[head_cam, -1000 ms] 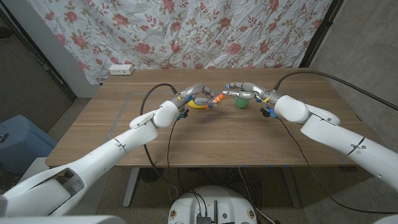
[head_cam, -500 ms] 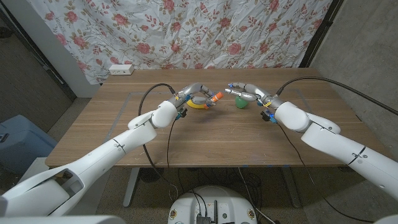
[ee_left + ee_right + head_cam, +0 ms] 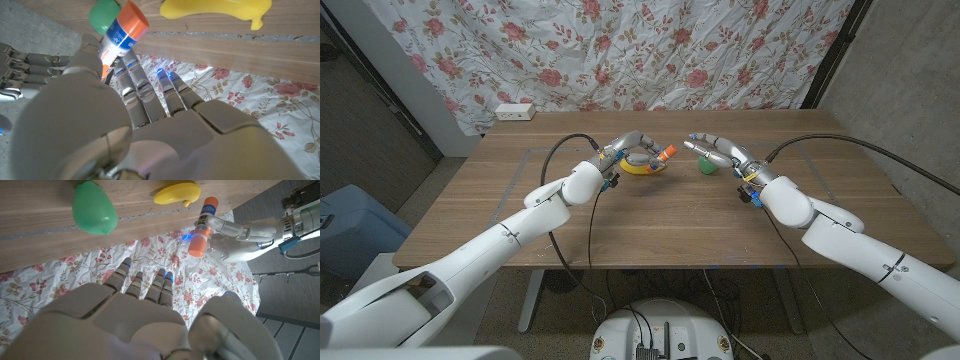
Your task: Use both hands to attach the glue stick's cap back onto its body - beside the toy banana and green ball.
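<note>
Head view: the left hand (image 3: 638, 157) and right hand (image 3: 712, 149) face each other over the far middle of the wooden surface (image 3: 660, 215), a gap between them. The left hand grasps the glue stick (image 3: 665, 155), whose orange end points toward the right hand, at roughly 3 o'clock from the left fingers. Beneath the left hand lies the toy banana (image 3: 642, 168), yellow, on the surface; the green ball (image 3: 706, 165) sits just below the right hand, at about 3 o'clock from the banana. The right hand is raised above the ball with its fingers extended toward the left hand; it is open and holds nothing. Left wrist view: the left hand (image 3: 120, 125) holds the glue stick (image 3: 120, 37) by its white labelled barrel, the orange end (image 3: 134, 19) projecting past the fingers, with the green ball (image 3: 103, 16) just behind it and the banana (image 3: 216, 11) lying on the surface beyond. Right wrist view: the right hand (image 3: 145, 315) shows its fingers stretched forward and apart; across the gap the left hand (image 3: 240, 232) grips the glue stick (image 3: 202, 226), held aslant, near the banana (image 3: 176, 193), while the green ball (image 3: 93, 208) rests on the surface well apart from it. A flowered cloth (image 3: 620, 50) hangs behind the surface.
</note>
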You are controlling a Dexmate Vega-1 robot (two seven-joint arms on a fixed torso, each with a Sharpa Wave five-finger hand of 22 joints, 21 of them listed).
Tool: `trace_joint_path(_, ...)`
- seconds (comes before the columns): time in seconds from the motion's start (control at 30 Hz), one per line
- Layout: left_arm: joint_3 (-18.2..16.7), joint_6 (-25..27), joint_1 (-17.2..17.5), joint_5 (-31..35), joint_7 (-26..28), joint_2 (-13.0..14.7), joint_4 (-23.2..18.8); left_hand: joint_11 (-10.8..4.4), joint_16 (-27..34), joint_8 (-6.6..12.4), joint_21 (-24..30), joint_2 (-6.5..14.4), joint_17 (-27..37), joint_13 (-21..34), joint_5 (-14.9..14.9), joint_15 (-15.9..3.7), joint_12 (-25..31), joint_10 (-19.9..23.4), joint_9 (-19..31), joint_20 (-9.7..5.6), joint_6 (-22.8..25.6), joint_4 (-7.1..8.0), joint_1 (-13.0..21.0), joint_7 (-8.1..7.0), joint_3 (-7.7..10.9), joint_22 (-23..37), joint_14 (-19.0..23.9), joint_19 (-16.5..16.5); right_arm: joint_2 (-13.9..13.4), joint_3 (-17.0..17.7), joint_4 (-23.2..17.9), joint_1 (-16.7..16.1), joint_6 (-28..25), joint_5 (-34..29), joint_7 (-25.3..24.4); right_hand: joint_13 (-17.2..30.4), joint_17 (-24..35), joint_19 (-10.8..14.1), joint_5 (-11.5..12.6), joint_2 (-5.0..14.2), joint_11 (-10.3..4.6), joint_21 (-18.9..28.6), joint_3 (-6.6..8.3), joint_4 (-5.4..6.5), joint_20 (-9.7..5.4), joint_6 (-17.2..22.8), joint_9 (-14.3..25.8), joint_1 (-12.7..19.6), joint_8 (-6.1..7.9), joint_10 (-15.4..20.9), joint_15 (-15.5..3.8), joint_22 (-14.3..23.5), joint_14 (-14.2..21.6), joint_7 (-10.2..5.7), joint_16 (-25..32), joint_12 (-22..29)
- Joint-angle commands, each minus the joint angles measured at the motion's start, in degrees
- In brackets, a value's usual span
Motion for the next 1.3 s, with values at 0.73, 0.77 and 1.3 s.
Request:
trace_joint_path(0.73, 0.0, 1.0, 0.6, -0.3, 0.0, 0.1, -1.1, -2.05, 0.2, 0.58, 0.0, 3.8, 0.1, 0.2, 0.2, -8.76, 0.3, 2.0, 0.7, -4.35, 4.7, 0.27, 3.2, -0.01, 0.02, 0.2, 0.1, 0.7, 4.0, -0.9, 1.4, -4.2, 5.1, -6.9, -5.9, 0.1, 0.1, 0.8, -1.0, 1.52, 0.1, 0.6, -0.15, 1.25, -0.59, 2.6, 0.0, -2.3, 0.75, 1.1, -0.02, 0.0, -0.4, -0.4, 0.5, 0.9)
trace_joint_path(0.77, 0.0, 1.0, 0.6, -0.2, 0.1, 0.1, -1.1, -2.05, 0.2, 0.57, 0.0, 3.8, 0.1, 0.2, 0.2, -8.76, 0.3, 2.0, 0.7, -4.41, 4.7, 0.27, 3.2, -0.03, 0.02, 0.2, 0.1, 0.7, 4.0, -1.0, 1.3, -4.2, 5.0, -7.1, -5.8, 0.1, 0.1, 0.7, -1.1, 1.53, 0.12, 0.6, -0.16, 1.24, -0.59, 2.6, 0.0, -2.3, 0.75, 1.1, -0.01, 0.0, -0.4, -0.38, 0.5, 0.9)
trace_joint_path(1.3, 0.1, 0.9, 0.6, -0.1, 0.0, 0.1, -1.1, -2.05, 0.2, 0.57, -0.1, 3.9, 0.1, 0.2, 0.2, -8.79, 0.4, 2.0, 0.7, -4.31, 4.6, 0.27, 3.2, 0.0, 0.01, 0.2, 0.1, 0.6, 4.6, -1.5, 1.7, -3.4, 4.9, -7.3, -3.9, 0.0, -0.1, -1.4, -1.4, 2.3, 0.02, 0.0, -0.04, 1.23, -1.05, 2.5, 0.0, -2.9, 0.45, 1.0, -0.43, 0.0, -1.0, -0.4, 0.3, 0.8)
